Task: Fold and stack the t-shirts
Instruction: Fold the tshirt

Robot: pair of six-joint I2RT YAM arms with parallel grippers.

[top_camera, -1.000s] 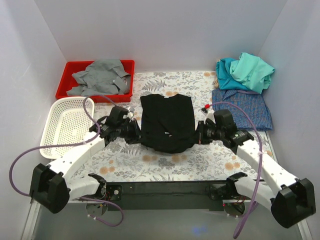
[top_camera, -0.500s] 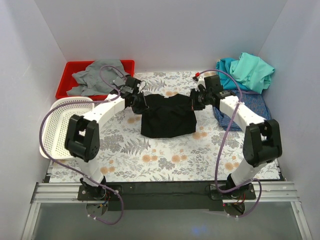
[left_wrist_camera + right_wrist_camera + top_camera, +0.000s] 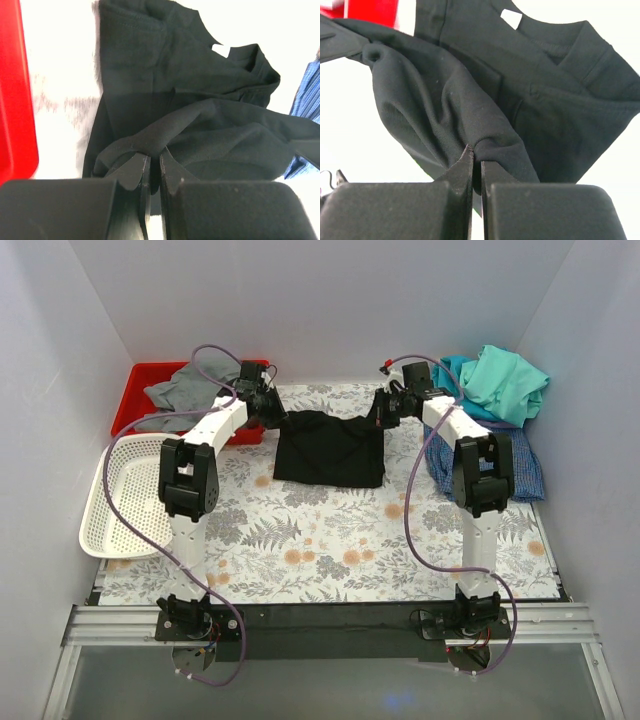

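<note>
The black t-shirt lies folded over at the middle back of the floral table, print hidden. My left gripper is shut on its near hem at the shirt's far left corner; the cloth is pinched between the jaws in the left wrist view. My right gripper is shut on the hem at the far right corner, cloth pinched in the right wrist view. The collar with a white tag shows beyond. Teal and mint shirts lie heaped at the back right on a blue-checked one.
A red bin holding a grey shirt stands at the back left, close to my left gripper. A white mesh basket sits at the left. White walls enclose the back and sides.
Both grippers have carried the shirt's near hem from the front away to the back, folding the black shirt over itself. Both arms now stretch far out.
</note>
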